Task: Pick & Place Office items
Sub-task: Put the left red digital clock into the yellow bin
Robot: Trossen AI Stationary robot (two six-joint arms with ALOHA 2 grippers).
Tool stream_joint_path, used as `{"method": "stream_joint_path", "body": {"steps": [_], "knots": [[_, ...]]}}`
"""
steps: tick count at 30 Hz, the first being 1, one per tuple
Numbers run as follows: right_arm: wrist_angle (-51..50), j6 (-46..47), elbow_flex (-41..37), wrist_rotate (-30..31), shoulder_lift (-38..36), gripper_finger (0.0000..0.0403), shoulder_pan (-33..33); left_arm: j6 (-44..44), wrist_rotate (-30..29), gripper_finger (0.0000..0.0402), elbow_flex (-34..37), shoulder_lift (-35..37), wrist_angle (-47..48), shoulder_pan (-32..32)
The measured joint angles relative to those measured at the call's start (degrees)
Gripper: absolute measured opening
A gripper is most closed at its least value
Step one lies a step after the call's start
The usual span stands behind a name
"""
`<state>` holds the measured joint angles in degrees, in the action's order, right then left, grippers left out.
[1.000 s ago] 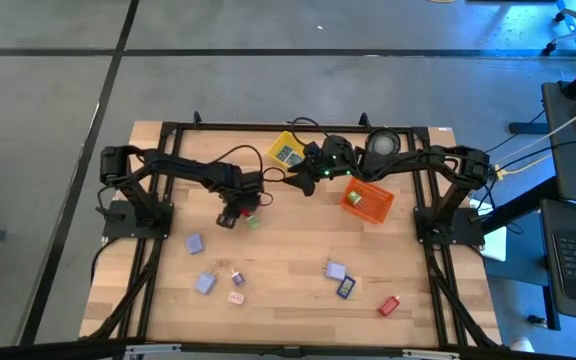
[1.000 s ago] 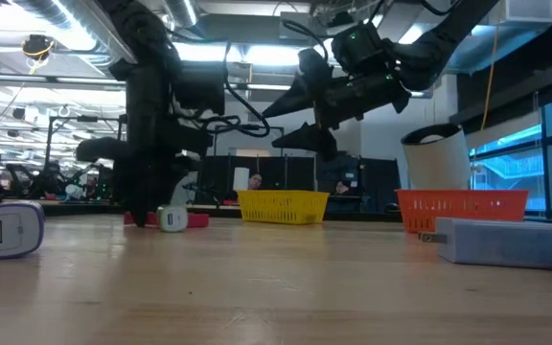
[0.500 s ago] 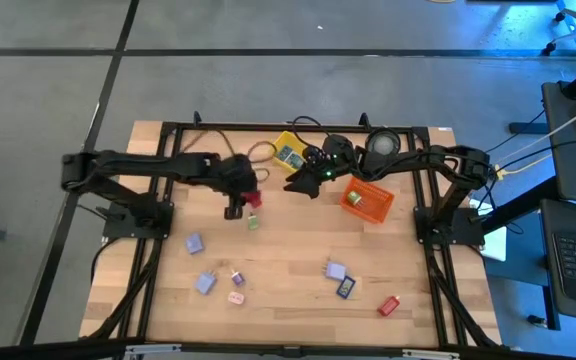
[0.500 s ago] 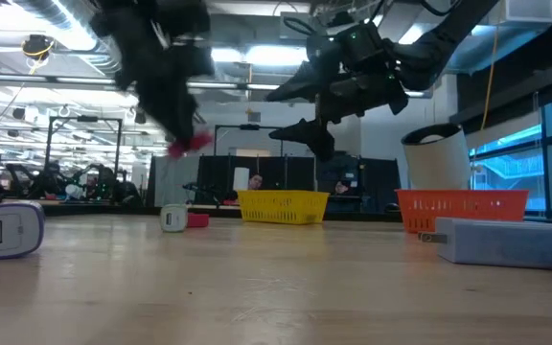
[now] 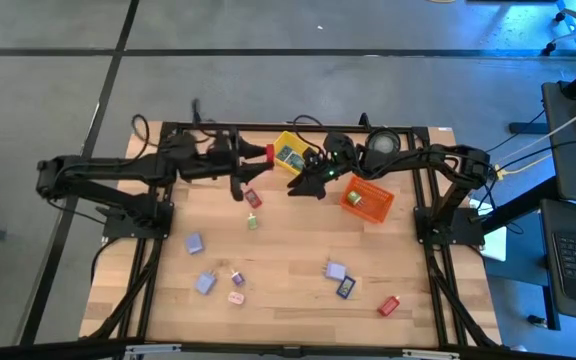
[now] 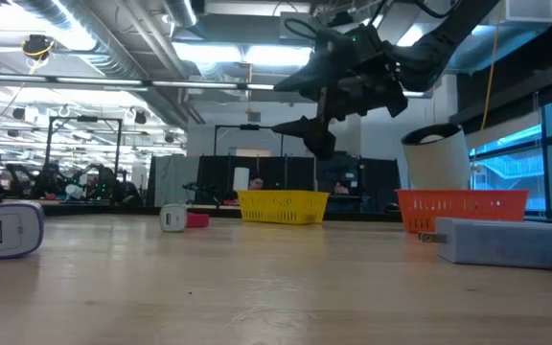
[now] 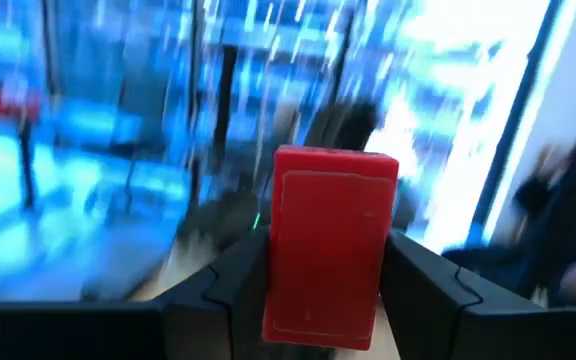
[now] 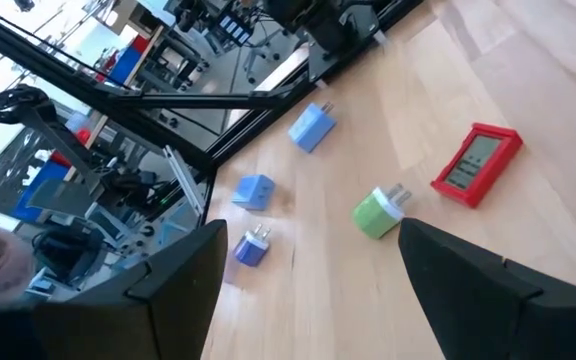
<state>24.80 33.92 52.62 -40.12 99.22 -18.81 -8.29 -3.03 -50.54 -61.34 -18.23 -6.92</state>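
A red block (image 7: 330, 245) is clamped between the fingers of the left gripper (image 5: 264, 153), which is held above the table just beside the yellow bin (image 5: 288, 153) (the background is smeared). The right gripper (image 5: 298, 186) is spread wide, empty, between the two bins. A green piece (image 8: 381, 212) and another red piece (image 8: 476, 164) lie on the table; the latter may be a small display.

A red block (image 7: 328, 245) sits between the black fingers of the left tool (image 7: 323, 300). On the pale wood counter (image 8: 528, 250) lie a red piece with a grey face (image 8: 476, 164), a green and white plug (image 8: 380, 212) and three lavender-blue pieces (image 8: 314, 127). One bin is yellow (image 6: 283, 205), the other orange (image 6: 461, 208), and a white roll (image 6: 435, 158) stands behind the orange one
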Motion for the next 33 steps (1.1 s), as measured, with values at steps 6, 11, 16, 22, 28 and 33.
{"method": "stream_joint_path", "body": {"steps": [6,11,16,22,28,33], "knots": [[0.0,0.01,0.0,0.02,0.0,0.0299,0.49,7.12,-2.02,0.0159,-0.02,-1.71,-16.79,4.74],[0.0,0.15,0.0,0.03,0.0,0.0299,0.71,11.42,-6.69,0.0161,-0.04,-3.76,-19.5,7.77],[0.02,0.46,0.0,0.07,0.0,0.0299,0.92,10.51,-11.35,0.0161,-0.02,-6.9,-19.71,9.06],[0.94,-2.0,0.0,1.42,-0.01,0.0299,0.57,7.64,-16.86,0.0162,-0.02,-10.93,-21.25,9.14],[0.43,-1.91,0.0,0.07,-6.98,0.0293,-3.57,5.57,-39.49,0.0163,0.0,-12.04,-19.85,9.09],[-0.83,-1.36,0.0,-3.66,-16.35,0.0281,-5.57,5.4,-47.2,0.0165,0.02,-12.01,-15.66,8.6]]}}
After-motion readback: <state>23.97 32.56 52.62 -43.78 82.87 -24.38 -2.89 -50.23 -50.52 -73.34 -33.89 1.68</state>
